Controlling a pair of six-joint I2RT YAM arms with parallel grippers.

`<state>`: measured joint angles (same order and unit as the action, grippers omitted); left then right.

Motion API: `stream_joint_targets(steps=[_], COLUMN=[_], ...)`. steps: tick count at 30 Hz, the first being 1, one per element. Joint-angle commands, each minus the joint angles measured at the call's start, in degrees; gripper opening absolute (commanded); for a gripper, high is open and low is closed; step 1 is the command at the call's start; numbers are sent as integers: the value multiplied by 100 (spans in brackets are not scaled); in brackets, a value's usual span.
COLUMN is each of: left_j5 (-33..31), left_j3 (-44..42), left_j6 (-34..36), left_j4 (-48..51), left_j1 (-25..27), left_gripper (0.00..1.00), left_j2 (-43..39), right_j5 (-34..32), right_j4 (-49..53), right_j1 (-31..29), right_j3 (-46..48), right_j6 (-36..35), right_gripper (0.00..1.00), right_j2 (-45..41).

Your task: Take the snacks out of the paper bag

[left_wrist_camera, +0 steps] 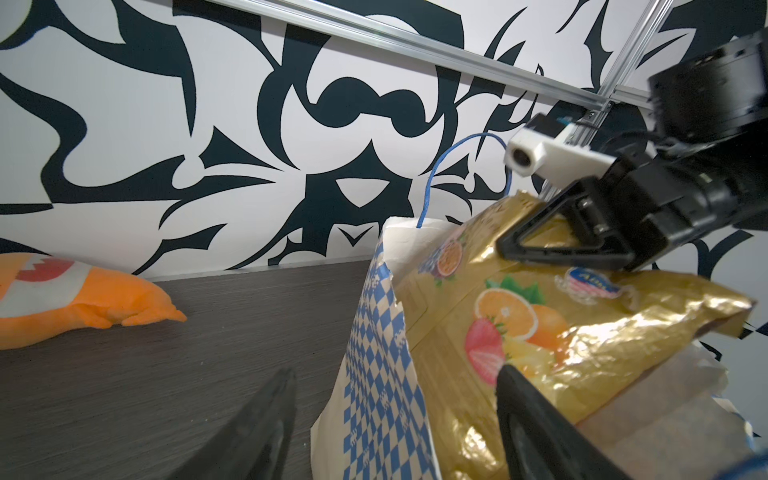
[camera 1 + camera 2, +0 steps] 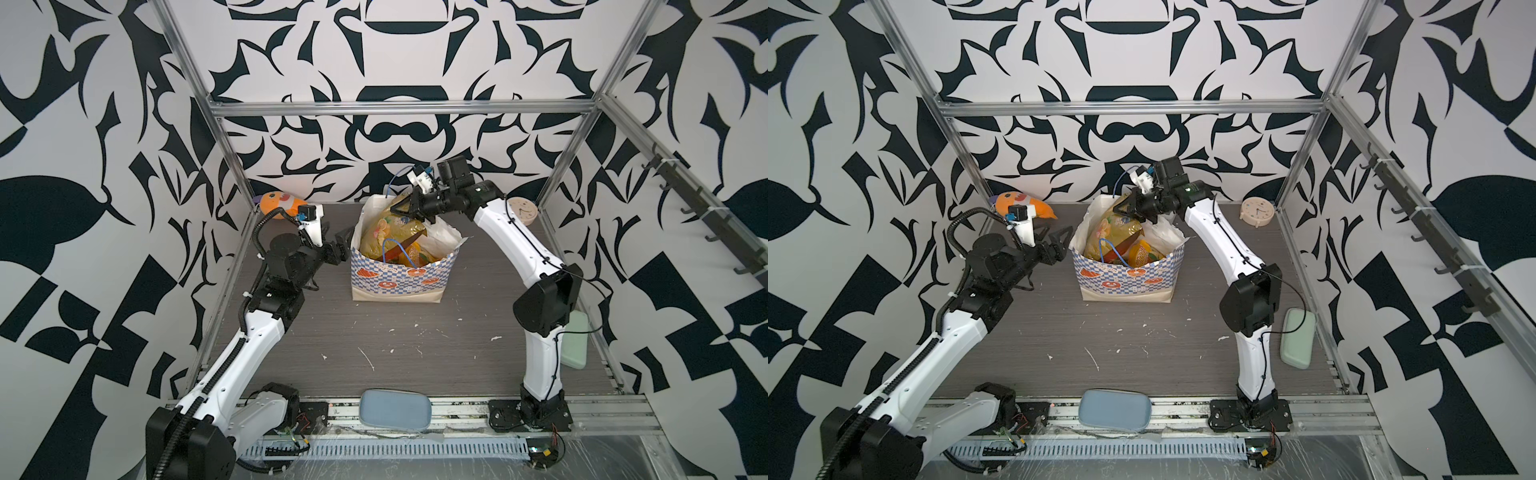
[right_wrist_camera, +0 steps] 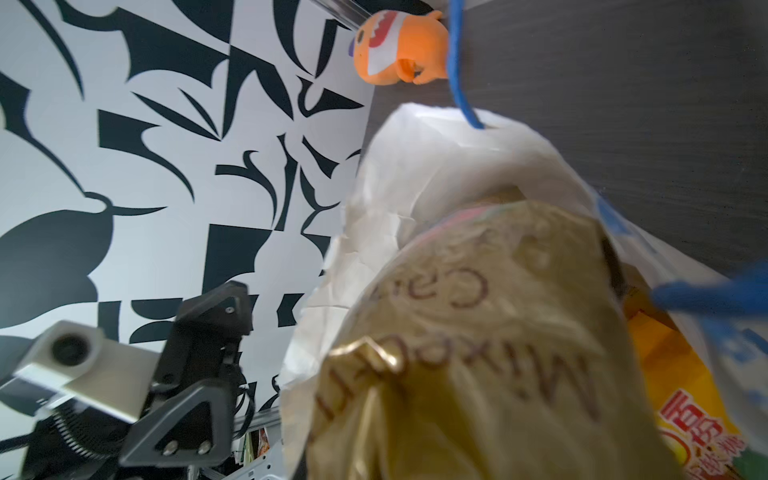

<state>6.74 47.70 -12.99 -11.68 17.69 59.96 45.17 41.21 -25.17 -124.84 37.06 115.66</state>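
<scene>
- Right gripper [image 2: 407, 207], pinching top edge of olive-gold packet [image 2: 384, 235] at mouth of paper bag [image 2: 399, 277].
- Left gripper [image 2: 1054, 237], spread wide, just beside bag's left wall, above desk [image 2: 395, 353].

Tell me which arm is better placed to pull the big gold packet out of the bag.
Right. The right gripper is shut on the gold packet's top, above the paper bag; the left gripper hangs open beside the bag, holding nothing.

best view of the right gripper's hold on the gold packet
Left wrist view: the right gripper pinches the gold packet at its top edge. Both top views show it small; right wrist view: only the packet.
</scene>
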Motion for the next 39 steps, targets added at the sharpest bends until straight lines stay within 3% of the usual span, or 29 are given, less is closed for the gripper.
stream_joint_targets(steps=[1,12,22,39], left_j5=[-71,64,154,218], left_j3=[-85,-161,-338,-162], left_j6=[51,95,152,122], left_j4=[-80,-196,-387,-561], left_j1=[11,8,17,16], left_gripper=[78,79,84,84], left_j2=[-151,-274,-497,-47], right_j5=[593,511,498,512], right_j4=[-1028,-1296,-2089,-2261], right_j1=[65,583,1207,2202], right_j3=[-511,-437,426,127], right_j6=[113,274,478,820], right_gripper=[0,0,0,0], right_j2=[-656,-1237,-2219,-2458])
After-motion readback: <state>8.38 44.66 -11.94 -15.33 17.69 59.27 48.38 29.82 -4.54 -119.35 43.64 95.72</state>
